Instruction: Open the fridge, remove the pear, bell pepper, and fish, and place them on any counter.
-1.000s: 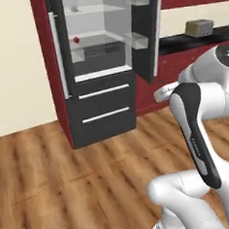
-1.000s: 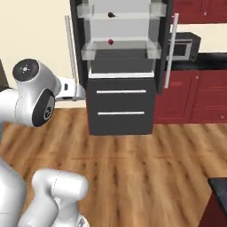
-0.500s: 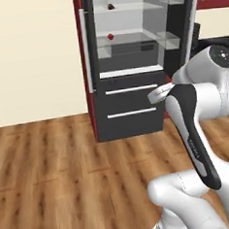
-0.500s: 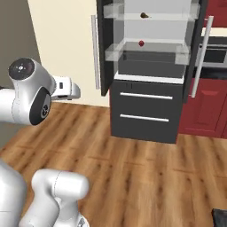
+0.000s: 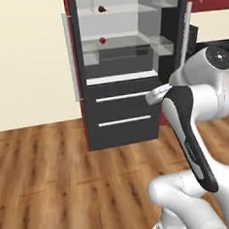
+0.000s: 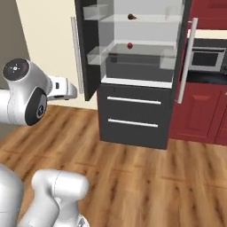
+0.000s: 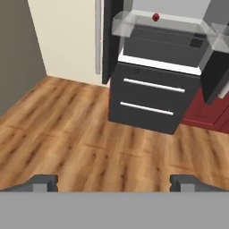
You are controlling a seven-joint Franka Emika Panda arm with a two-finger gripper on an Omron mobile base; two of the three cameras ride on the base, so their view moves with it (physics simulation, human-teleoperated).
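Hand view shows the end effector [image 7: 114, 182] with its two dark tips spread wide and nothing between them, hanging over the wooden floor [image 7: 67, 129] well short of the fridge [image 7: 147, 105]. The fridge stands with both doors swung open, so the opening step looks done and the retrieval step is the one in hand. On the upper glass shelf lies the pear [image 6: 131, 17], a dark brownish fruit with a stem, and one shelf down sits the bell pepper [image 6: 130, 45], a brighter red ball; both also appear in the left base view, the pear [image 5: 102, 9] above the bell pepper [image 5: 102, 40]. The fish cannot be made out on any shelf. The next move probably calls for closing the gap to the fridge, raising the end effector to shelf height, and reaching between the open doors without clipping the glass shelves or the door bins. Below the shelves, the two drawers [image 6: 133, 114] with silver bars are shut. The room has a cream wall [image 5: 29, 60] to the left of the fridge and red cabinets [image 6: 199, 111] to its right, with a microwave on the counter between them.
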